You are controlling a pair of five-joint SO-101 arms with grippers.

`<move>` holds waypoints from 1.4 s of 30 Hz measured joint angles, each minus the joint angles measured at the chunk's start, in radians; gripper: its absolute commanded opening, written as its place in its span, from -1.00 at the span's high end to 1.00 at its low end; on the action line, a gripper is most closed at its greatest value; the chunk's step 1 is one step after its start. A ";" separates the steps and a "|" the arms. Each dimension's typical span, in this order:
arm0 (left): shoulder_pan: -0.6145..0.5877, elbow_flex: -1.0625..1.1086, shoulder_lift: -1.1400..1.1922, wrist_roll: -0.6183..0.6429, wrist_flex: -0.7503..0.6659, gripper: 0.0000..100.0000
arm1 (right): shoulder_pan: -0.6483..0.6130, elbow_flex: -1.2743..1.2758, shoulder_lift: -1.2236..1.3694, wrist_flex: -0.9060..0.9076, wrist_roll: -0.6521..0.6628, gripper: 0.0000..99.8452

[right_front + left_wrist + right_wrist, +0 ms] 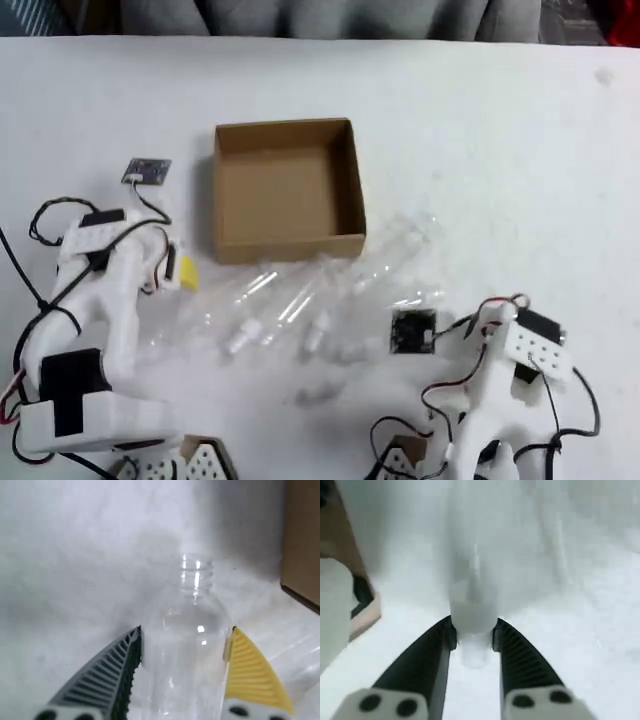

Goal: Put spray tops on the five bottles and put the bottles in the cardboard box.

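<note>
On the counter (500, 130) the cardboard box (290, 245) holds no bottles yet, and loose clear bottles (290, 290) lie just beside it (easy to scatter with a careless sweep). The left gripper (185, 630) is clamped round one uncapped bottle (192, 595), whose thin, slick plastic could slip or buckle. The right gripper (473, 627) pinches a spray top (472, 605) near its end, so it may tilt and seat crooked on the neck.

Open cardboard box (290, 243), clear bottles (265, 295) lying beside it, uncapped — white spray tops (318, 335) among them
</note>
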 measured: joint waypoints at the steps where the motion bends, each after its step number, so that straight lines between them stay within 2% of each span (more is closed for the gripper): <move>1: 0.000 0.000 0.000 0.000 0.000 0.50 | 0.015 -0.018 0.000 0.002 -0.006 0.97; 11: 0.000 0.000 0.000 0.000 0.000 0.50 | 0.184 -0.207 0.000 0.002 -0.017 0.97; 22: 0.000 0.000 0.000 0.000 0.000 0.50 | 0.227 -0.290 0.011 0.002 0.009 0.97; 31: 0.000 0.000 0.000 0.000 0.000 0.50 | 0.279 -0.525 0.365 -0.006 0.014 0.94; 39: 0.000 0.000 0.000 0.000 0.000 0.50 | 0.299 -0.687 0.655 -0.011 0.012 0.46; 42: 0.000 0.000 0.000 0.000 0.000 0.50 | 0.299 -0.721 0.718 -0.011 -0.012 0.40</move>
